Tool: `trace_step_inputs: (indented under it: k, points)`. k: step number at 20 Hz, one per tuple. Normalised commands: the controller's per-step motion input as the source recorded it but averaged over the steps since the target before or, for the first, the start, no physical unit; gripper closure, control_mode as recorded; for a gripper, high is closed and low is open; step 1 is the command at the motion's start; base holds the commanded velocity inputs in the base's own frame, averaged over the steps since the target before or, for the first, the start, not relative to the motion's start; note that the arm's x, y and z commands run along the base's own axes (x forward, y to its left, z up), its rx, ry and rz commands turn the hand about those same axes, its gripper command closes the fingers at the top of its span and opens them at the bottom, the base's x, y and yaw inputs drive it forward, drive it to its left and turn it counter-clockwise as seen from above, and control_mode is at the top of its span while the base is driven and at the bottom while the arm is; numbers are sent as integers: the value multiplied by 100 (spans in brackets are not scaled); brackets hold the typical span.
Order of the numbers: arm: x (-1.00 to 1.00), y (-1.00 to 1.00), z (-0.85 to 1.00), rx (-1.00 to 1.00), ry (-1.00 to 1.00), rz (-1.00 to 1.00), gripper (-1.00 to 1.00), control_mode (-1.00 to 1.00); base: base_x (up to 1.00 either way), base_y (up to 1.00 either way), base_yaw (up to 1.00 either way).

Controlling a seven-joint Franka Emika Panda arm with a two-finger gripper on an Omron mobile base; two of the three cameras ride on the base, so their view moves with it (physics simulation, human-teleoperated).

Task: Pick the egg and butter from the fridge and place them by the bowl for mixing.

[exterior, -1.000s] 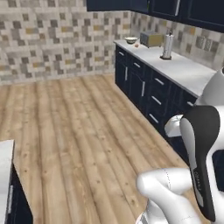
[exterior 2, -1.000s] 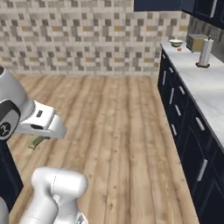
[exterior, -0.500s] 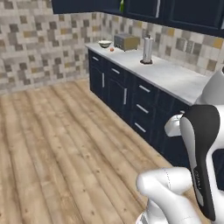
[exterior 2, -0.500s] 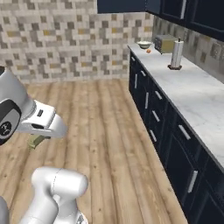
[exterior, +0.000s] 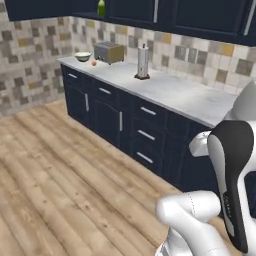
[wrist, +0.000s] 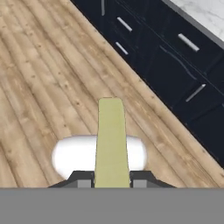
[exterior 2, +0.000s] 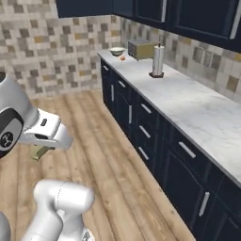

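Since the earlier frame the base has turned, so the marble counter [exterior: 170, 92] now runs from upper left to right in the left base view and looks closer. At its far end, upper left, stand the bowl [exterior: 83, 56], the egg [exterior: 94, 63] just beside it, a toaster [exterior: 109, 52] and a paper towel roll [exterior: 142, 62]. In the hand view the gripper [wrist: 112, 180] is clamped on the butter [wrist: 111, 142] at bottom centre, above the wooden floor [wrist: 48, 78].

We stand in a home kitchen: navy cabinets [exterior: 130, 125] under a marble counter [exterior: 180, 95], a toaster [exterior: 109, 52], mosaic backsplash [exterior 2: 42, 47], wood-plank floor [exterior: 60, 175].
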Motion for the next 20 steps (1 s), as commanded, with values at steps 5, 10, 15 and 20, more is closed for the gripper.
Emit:
trace_step_inputs:
  k: [5,10,15,20]
  points:
    - [0,0,0,0,0,0,100,100,73,89,-47]
    - [0,0,0,0,0,0,100,100,65,100,-48]
    - [0,0,0,0,0,0,100,100,54,99,-49]
    - [0,0,0,0,0,0,100,100,47,100,-51]
